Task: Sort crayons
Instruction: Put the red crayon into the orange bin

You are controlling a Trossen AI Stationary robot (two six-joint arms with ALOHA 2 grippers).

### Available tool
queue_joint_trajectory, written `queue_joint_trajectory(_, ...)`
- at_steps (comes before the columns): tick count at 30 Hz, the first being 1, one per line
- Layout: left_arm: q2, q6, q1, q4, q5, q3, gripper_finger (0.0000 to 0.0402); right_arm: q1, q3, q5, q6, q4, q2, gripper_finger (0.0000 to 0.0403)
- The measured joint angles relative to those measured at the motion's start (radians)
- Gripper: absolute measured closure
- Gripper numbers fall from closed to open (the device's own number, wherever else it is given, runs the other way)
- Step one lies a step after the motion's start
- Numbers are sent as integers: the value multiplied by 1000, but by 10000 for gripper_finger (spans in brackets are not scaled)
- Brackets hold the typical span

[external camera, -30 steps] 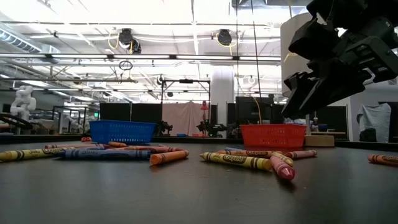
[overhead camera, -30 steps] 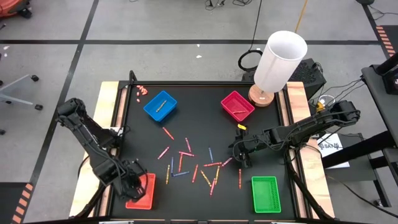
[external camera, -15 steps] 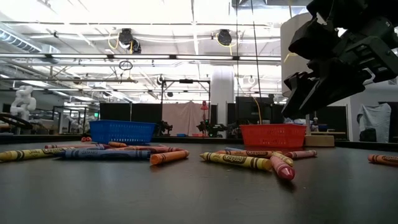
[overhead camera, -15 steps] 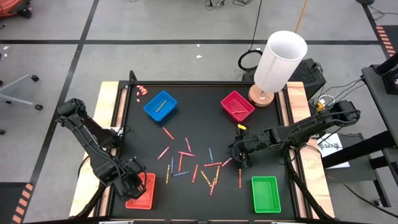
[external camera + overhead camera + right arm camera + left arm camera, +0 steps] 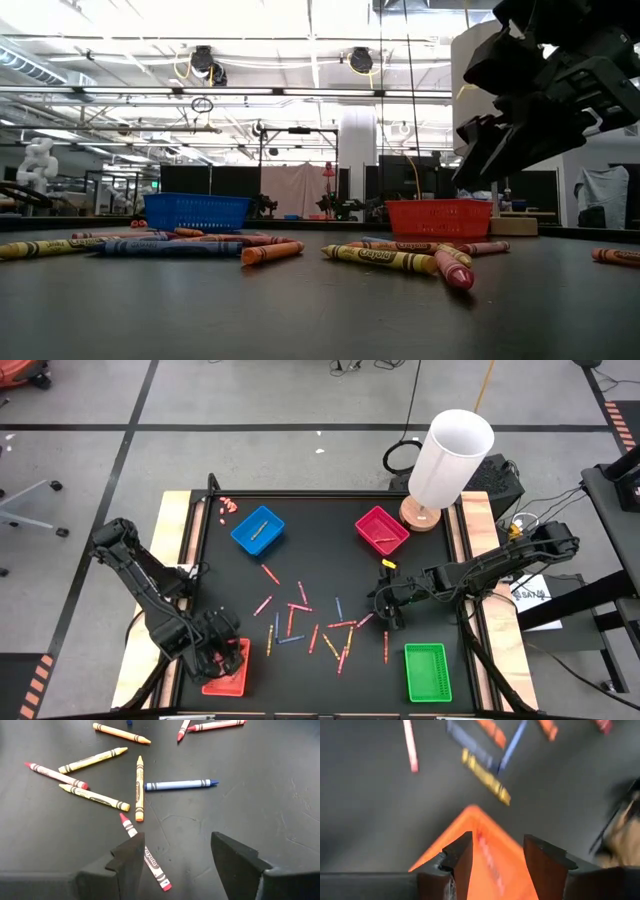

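Note:
Crayons in red, pink, orange, yellow and blue lie scattered flat on the middle of the black table. My left gripper stands open above the red tray at the near left; its wrist view shows the tray's corner below the open fingers, nothing between them. My right gripper hovers open over the right side of the scatter, clear of the table in the low view. A red crayon lies below its left finger.
A blue tray at the far left and a magenta tray at the far right each hold a crayon. A green tray sits near right. A white cylinder stands on a wooden base at the back right. Tiny pink bits lie far left.
My left gripper has opened above the red tray and shifted slightly over it. My right gripper and the scattered crayons have kept still.

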Motion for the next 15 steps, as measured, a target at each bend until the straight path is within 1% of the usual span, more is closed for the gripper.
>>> queue_joint_trajectory(8, 0, 137, 1, 12, -425, 0, 228, 31, 0, -8, -4, -39, 0, 190)
queue_joint_trajectory(11, 0, 204, 6, 60, -570, 0, 228, 49, 0, -47, -5, -37, 0, 190)
queue_joint_trajectory(13, 8, 259, 17, 116, -652, 0, 228, 63, 0, -57, -5, -35, 8, 190)
queue_joint_trajectory(15, 29, 325, 31, 181, -712, 0, 228, 79, 0, -57, -5, -36, 24, 190)
